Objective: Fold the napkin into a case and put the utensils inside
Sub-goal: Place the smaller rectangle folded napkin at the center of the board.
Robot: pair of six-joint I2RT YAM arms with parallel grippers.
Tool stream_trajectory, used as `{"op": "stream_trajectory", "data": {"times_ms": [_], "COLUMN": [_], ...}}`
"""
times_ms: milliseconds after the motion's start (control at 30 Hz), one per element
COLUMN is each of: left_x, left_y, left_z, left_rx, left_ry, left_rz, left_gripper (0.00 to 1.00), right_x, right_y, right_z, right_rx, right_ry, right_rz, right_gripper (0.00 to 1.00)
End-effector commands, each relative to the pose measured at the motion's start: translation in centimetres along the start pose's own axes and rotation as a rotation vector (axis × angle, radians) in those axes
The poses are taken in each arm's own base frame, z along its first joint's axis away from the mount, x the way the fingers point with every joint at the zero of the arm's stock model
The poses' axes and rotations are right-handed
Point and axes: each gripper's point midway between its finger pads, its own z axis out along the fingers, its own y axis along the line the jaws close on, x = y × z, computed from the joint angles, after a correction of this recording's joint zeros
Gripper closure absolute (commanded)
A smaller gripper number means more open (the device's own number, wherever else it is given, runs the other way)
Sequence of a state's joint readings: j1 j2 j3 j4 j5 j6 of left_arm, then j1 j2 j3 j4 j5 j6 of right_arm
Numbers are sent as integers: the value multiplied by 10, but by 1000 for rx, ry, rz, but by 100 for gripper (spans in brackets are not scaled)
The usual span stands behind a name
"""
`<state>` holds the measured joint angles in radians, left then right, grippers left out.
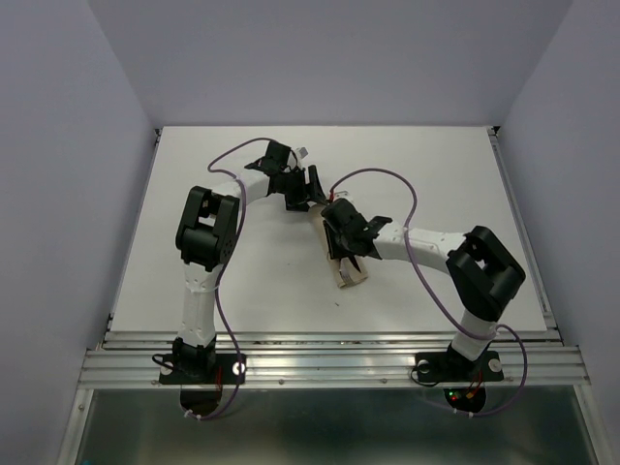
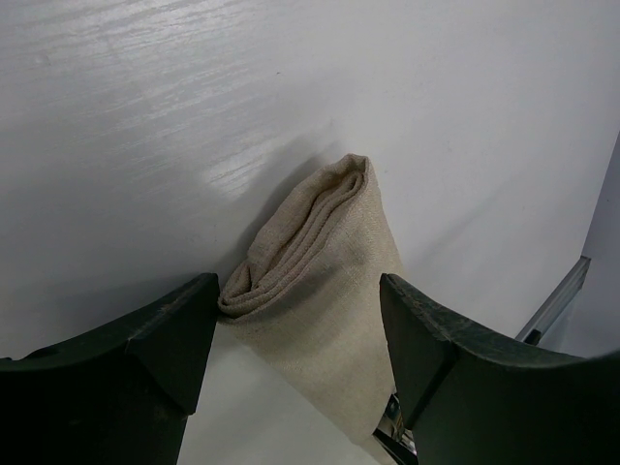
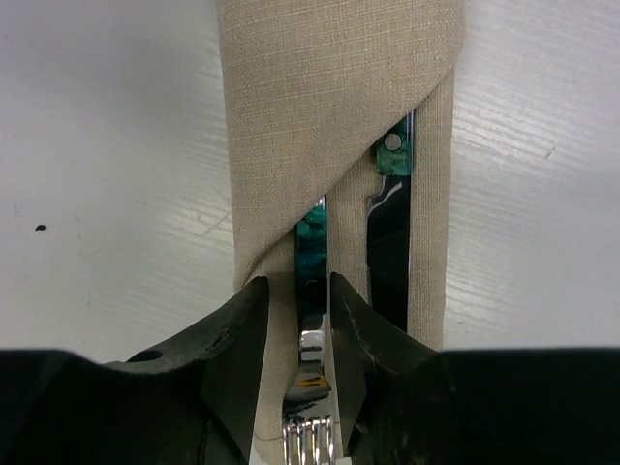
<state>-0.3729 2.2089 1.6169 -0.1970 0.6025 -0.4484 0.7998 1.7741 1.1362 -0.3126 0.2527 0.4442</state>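
Right fingers (image 3: 237,349) straddle a fork (image 3: 311,262) tucked in the case (image 3: 329,87); left fingers (image 2: 145,358) spread wide over its folded end.

Left gripper (image 2: 298,295) gapes wide; right gripper (image 3: 298,291) is narrowly open.

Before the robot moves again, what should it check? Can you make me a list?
1. Napkin folded into a case: ok, a flap crosses it on a slant.
2. Fork handle under the flap: ok; the tines stick out at the near end.
3. Second utensil under the flap: ok.
4. Right gripper holding the fork firmly: cannot tell; its fingers sit on either side of it.
5. Left gripper open: ok, at the napkin's far end.
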Motion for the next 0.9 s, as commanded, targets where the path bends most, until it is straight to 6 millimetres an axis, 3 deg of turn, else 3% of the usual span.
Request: {"op": "stream_trajectory", "data": {"times_ms": [0, 400, 667, 867], "left_x": [-2, -2, -2, -2], "left_y": [-15, -15, -15, -15], "left_z": [-15, -15, -15, -15], "left_rx": [18, 15, 13, 12], "left_ry": [-11, -12, -12, -10], "left_rz": [36, 33, 32, 32], "left_gripper": [22, 22, 22, 22], "right_x": [-14, 2, -7, -23], "right_y": [6, 6, -1, -1], "right_z": [-13, -10, -14, -9], "right_rx": [-42, -66, -29, -8], "right_ry": [-61, -29, -76, -105], "right_rz": [25, 35, 29, -26], "right_gripper": [62, 64, 90, 95]}}
